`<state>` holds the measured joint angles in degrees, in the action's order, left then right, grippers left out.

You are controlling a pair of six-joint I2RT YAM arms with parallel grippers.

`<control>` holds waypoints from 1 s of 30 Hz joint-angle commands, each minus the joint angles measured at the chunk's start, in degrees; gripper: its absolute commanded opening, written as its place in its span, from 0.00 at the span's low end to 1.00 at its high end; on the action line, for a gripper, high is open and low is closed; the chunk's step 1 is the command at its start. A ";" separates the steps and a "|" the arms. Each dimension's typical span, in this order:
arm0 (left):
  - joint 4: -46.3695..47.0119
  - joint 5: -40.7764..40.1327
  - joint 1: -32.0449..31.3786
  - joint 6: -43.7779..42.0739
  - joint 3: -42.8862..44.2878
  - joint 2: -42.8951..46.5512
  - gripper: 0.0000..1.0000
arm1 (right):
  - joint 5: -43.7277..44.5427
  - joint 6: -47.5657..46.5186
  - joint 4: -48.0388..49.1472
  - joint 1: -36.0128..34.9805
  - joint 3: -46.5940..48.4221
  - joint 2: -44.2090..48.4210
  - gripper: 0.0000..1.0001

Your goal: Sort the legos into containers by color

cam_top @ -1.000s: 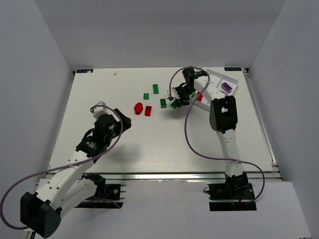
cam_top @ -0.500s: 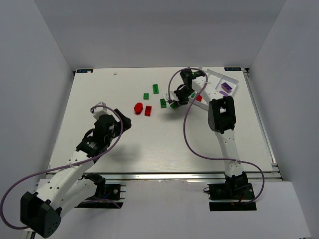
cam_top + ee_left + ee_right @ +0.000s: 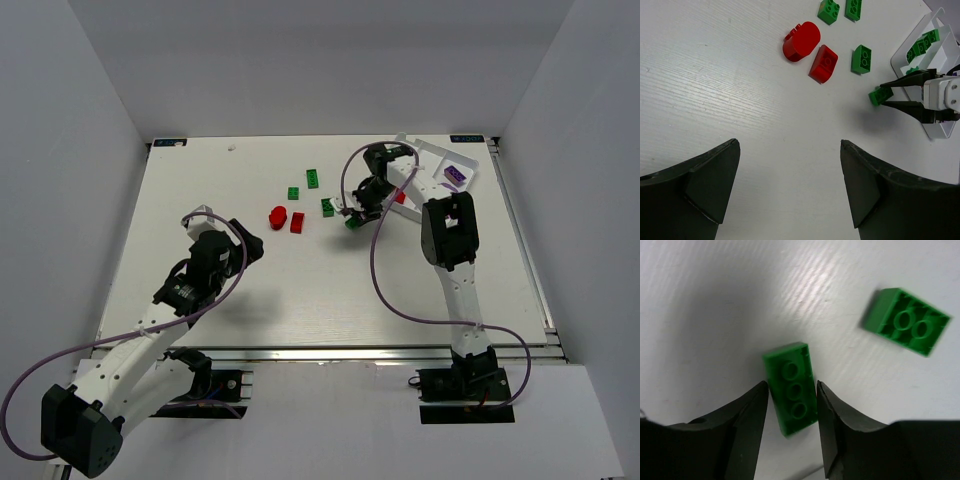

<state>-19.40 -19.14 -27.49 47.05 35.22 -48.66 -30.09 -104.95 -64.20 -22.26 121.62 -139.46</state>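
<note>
Since it belongs with the green bricks point(image 3: 920, 45) already lying in the white three-compartment plastic tray point(image 3: 432, 148), the small green studded plastic brick point(image 3: 791, 390) is pinched between the right gripper's point(image 3: 888, 94) fingers, low over the white table point(image 3: 300, 290) near that tray; the right arm reaches far forward, wrist bent down. The left gripper point(image 3: 790, 185) hangs wide open, well apart.

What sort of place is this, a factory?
Likely a robotics lab bench: two white robot arms bolted to a white table, white walls boxing it in, green and red plastic bricks scattered.

A robot lab cell: blank white walls point(image 3: 90, 100) enclosing a white table point(image 3: 250, 290)
</note>
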 commanded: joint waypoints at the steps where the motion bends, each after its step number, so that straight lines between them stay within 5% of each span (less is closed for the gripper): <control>1: 0.76 -0.73 0.24 0.33 -0.42 0.32 0.91 | 2.84 2.29 -6.02 -0.50 -3.76 -0.64 0.50; 10: -0.02 -1.08 0.24 0.94 -0.59 1.38 0.91 | 3.98 4.57 -3.73 -0.59 -4.29 -1.25 0.62; 22: 1.11 -0.55 0.24 0.94 -0.59 0.42 0.91 | 2.67 8.00 -6.55 -0.59 -3.58 -1.87 0.26; 30: 2.35 0.06 0.33 0.85 -1.03 -0.11 0.90 | -7.87 26.87 3.89 -0.15 -5.60 8.93 0.02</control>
<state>-18.65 -19.09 -27.49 47.92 34.96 -48.88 -32.58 -89.12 -65.19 -22.52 117.56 -137.29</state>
